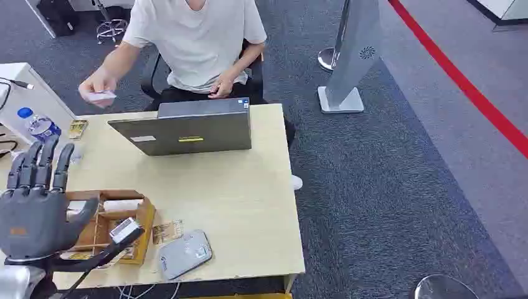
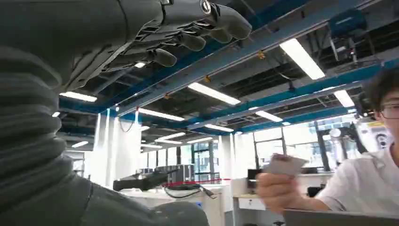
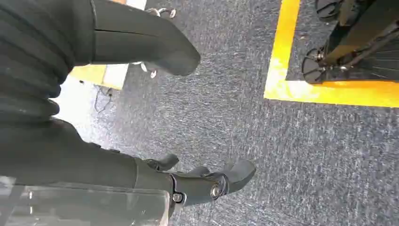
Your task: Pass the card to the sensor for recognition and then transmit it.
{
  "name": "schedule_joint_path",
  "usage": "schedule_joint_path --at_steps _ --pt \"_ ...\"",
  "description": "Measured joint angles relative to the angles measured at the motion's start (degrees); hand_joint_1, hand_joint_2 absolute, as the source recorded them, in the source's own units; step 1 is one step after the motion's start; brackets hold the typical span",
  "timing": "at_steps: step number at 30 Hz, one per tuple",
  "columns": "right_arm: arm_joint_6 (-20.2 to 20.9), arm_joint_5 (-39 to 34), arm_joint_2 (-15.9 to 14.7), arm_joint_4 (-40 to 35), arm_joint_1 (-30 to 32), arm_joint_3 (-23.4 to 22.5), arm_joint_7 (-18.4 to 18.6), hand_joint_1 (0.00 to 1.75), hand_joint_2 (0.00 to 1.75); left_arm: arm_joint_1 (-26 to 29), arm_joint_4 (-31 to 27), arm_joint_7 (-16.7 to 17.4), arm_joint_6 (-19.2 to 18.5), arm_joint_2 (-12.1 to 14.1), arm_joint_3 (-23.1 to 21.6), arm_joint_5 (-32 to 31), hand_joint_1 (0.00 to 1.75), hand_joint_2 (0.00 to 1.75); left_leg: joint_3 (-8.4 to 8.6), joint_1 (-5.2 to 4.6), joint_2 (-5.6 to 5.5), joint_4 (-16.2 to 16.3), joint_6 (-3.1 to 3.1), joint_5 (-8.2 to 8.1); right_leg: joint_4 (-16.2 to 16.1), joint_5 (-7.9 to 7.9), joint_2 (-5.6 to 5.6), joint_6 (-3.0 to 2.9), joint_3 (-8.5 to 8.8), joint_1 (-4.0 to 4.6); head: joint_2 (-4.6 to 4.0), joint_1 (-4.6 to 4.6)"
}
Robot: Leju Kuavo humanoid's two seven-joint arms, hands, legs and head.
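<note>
While the person [image 1: 193,37] is holding the card [image 1: 101,96] at upper left, the left hand [image 1: 34,205] is waiting lower left, fingers spread, empty; the handover hasn't happened yet. The right hand [image 3: 188,181] is hanging loosely open, empty.

Pale card [image 1: 100,96], grey laptop [image 1: 187,128]

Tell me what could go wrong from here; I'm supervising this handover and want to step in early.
1. The left hand is raised, fingers spread, holding nothing, while the person's hand holds the card apart from it; a mistimed grasp could drop the card.
2. The water bottle and wooden box lie near that arm and might get knocked.
3. The open laptop stands close to the reach path.
</note>
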Motion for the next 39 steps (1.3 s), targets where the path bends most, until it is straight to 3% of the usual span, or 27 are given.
schedule_joint_path --at_steps 9,25,26,39 --pt "-0.1 0.8 0.0 0.0 0.1 -0.5 0.2 0.00 1.75 -1.3 2.8 1.2 0.2 3.8 -4.6 0.0 0.00 1.75 -0.03 0.00 0.00 0.0 0.00 -0.01 0.0 -0.03 0.02 0.00 -0.04 0.00 0.00 0.00" --pt "0.0 1.9 0.0 0.0 0.1 -0.5 -0.1 0.00 1.75 -0.7 3.5 2.2 0.9 5.6 -5.2 0.0 0.00 1.75 -0.04 0.00 -0.01 0.0 0.00 -0.01 0.0 -0.03 0.01 0.00 -0.04 0.00 0.00 0.00" --pt "0.0 1.9 0.0 0.0 0.1 -0.5 -0.2 0.00 1.75 -0.6 3.5 2.3 0.9 5.7 -5.2 0.0 1.75 1.75 -0.04 0.00 -0.01 0.0 0.00 -0.01 0.0 -0.03 0.02 0.00 -0.04 0.00 0.00 0.00" --pt "0.0 2.1 0.0 0.0 0.1 -0.5 -0.4 0.00 1.75 -0.1 3.9 2.3 1.4 5.8 -5.2 0.0 1.75 1.75 -0.05 0.00 -0.01 0.0 0.01 -0.01 0.0 -0.03 0.01 0.01 -0.04 0.00 0.00 0.00"
